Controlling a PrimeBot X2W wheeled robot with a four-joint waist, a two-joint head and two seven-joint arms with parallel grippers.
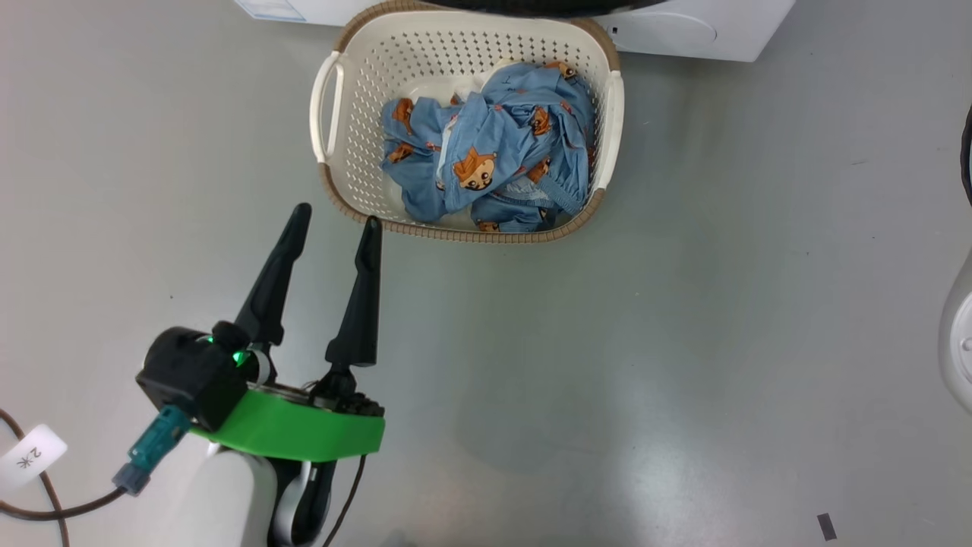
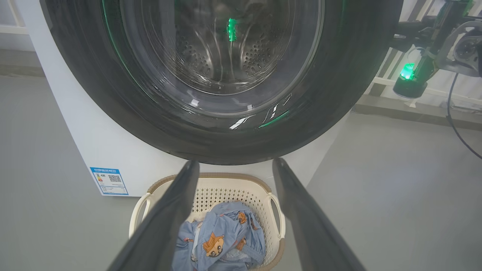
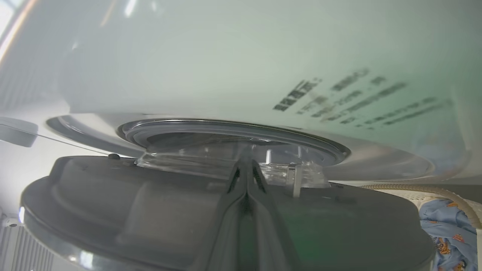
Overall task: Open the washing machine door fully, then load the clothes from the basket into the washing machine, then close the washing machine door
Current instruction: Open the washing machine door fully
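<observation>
The cream basket (image 1: pixel 357 83) stands on the floor before the white washing machine (image 1: pixel 683 30), with the blue fox-print clothes (image 1: pixel 486 152) heaped inside. My left gripper (image 1: pixel 337 216) hangs open and empty, its tips just short of the basket's near-left rim. From its wrist I see the basket (image 2: pixel 226 188), the clothes (image 2: pixel 218 241) and the washing machine door (image 2: pixel 339 94), which stands ajar. My right gripper (image 3: pixel 244 162) is shut with nothing in it, lying along the door's grey inner face (image 3: pixel 131 210) and pointing at the glass bowl. The machine's front (image 3: pixel 226 56) is just beyond.
Grey floor lies all round the basket. A white rounded body (image 1: pixel 958 342) sits at the right edge. A dark cable with a white tag (image 1: pixel 30 456) trails at lower left. My right arm's wrist with its green light (image 2: pixel 408 81) shows past the door's free edge.
</observation>
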